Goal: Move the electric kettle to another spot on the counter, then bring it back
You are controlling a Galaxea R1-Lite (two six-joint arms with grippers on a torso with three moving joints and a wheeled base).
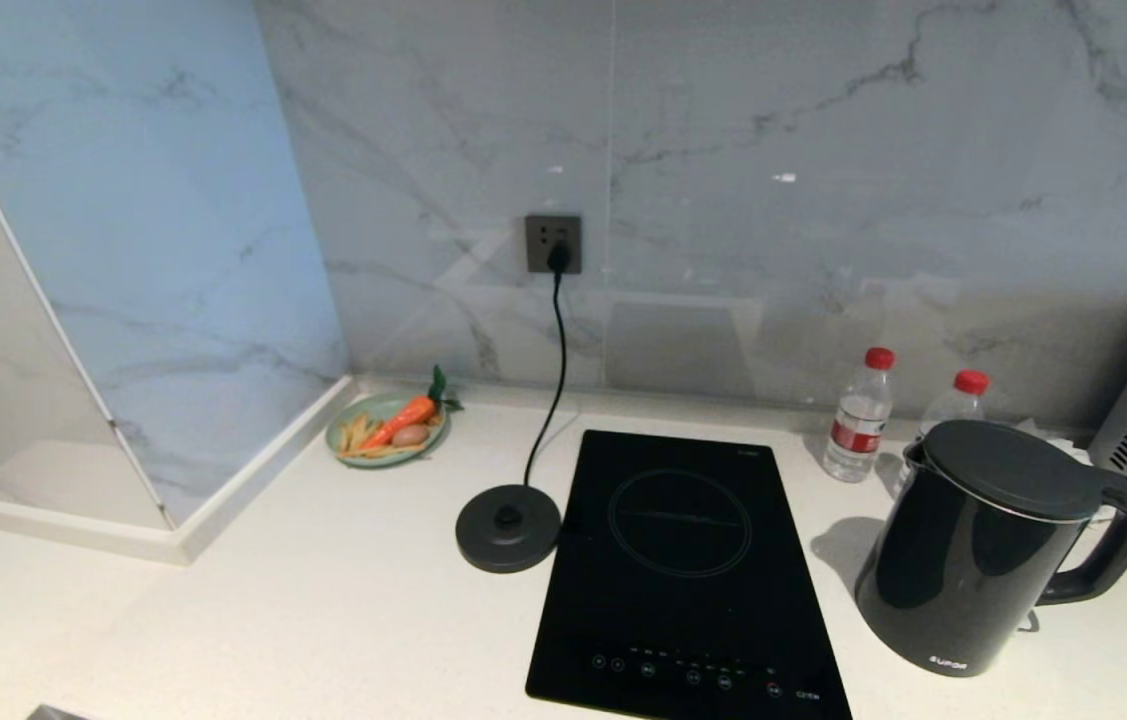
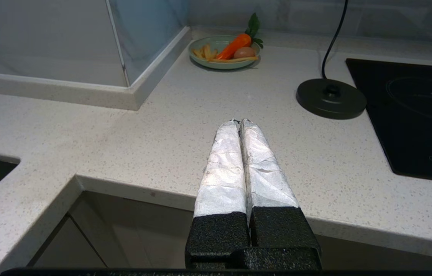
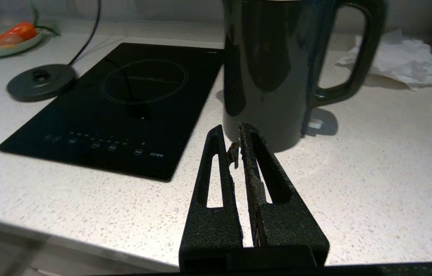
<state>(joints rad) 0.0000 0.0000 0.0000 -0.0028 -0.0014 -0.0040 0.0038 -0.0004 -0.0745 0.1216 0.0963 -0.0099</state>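
Left pincer: tips pressed together, holding nothing, hovering over the front edge of the surface at its left part, well apart from the kettle

Left to right on the surface: 1 green plate of toy food; 1 base disc, corded to the wall socket; 1 cooktop; 2 water bottles at the back; 1 electric kettle

Kettle stands upright at the right end, off its disc, long axis vertical, handle to the robot's right

Right pincer: tips nearly touching, empty, near the front edge, kettle just ahead. Right arm is plainly nearer; handle lies ahead and right of it
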